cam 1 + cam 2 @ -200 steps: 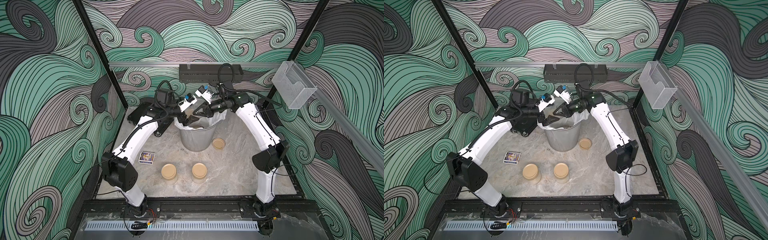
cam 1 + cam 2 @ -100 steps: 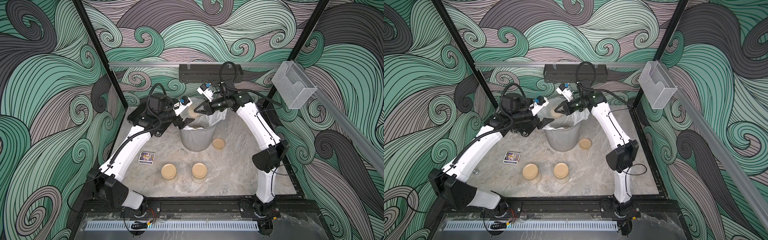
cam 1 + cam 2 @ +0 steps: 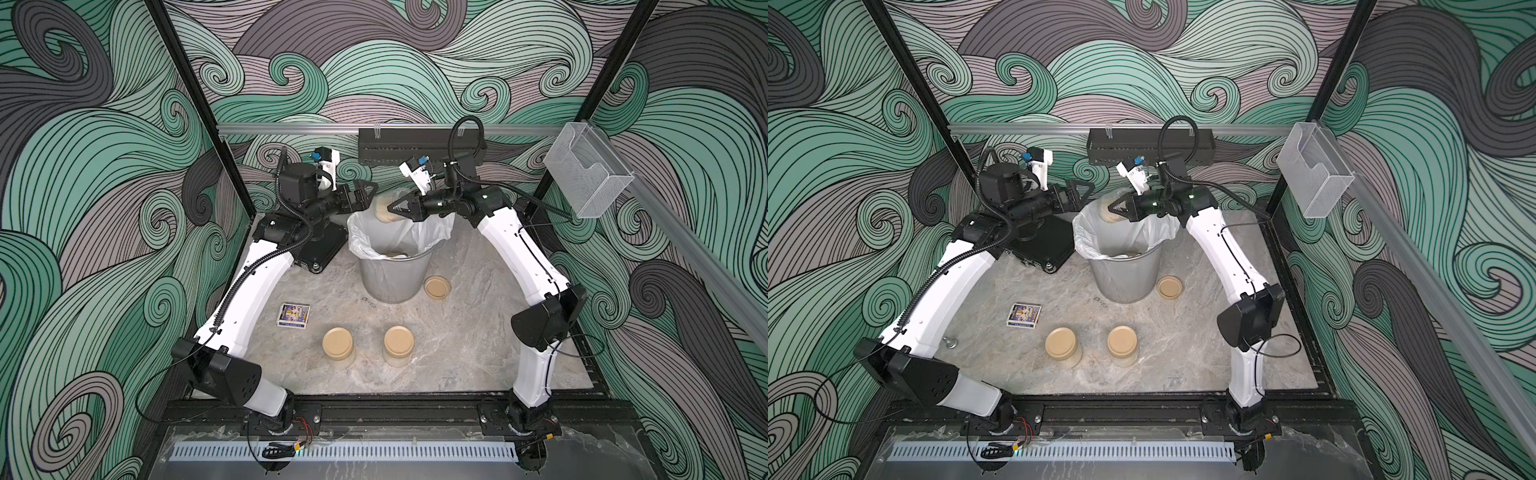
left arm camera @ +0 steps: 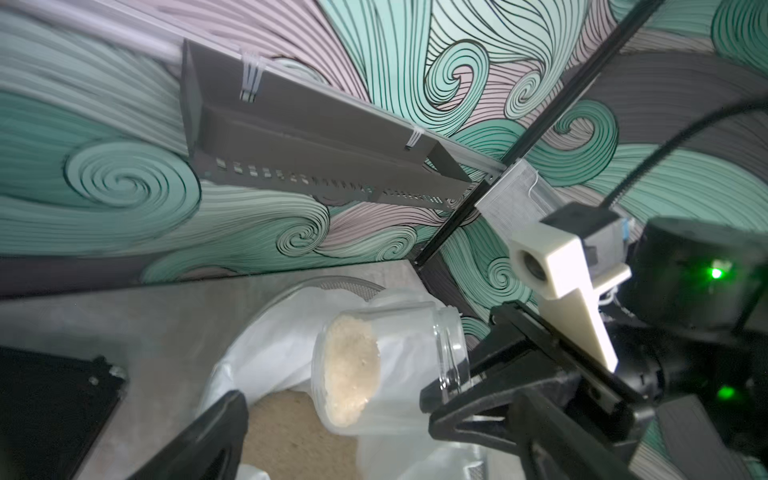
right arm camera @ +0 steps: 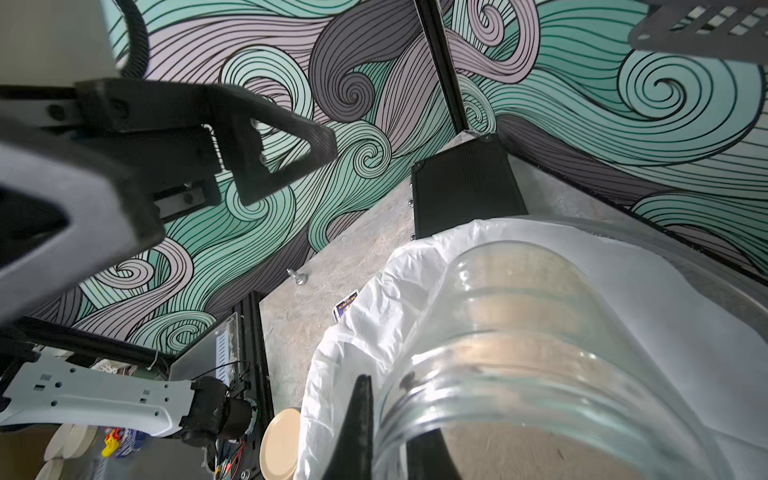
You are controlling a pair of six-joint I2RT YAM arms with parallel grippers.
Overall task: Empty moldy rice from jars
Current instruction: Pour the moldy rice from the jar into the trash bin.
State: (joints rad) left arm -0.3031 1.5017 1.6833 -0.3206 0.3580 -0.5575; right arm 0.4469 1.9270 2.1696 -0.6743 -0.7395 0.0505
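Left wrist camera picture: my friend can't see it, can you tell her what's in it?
The right tool holds an open clear jar by its mouth, tipped sideways over a bin's white liner. A clump of pale rice sits at the jar's closed end, and loose grains lie inside the liner below.

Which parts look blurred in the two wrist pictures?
Left wrist view: the small clear jar of pale rice is fairly sharp, the left gripper's black finger is blurred. Right wrist view: the same jar, close to the lens, is soft.
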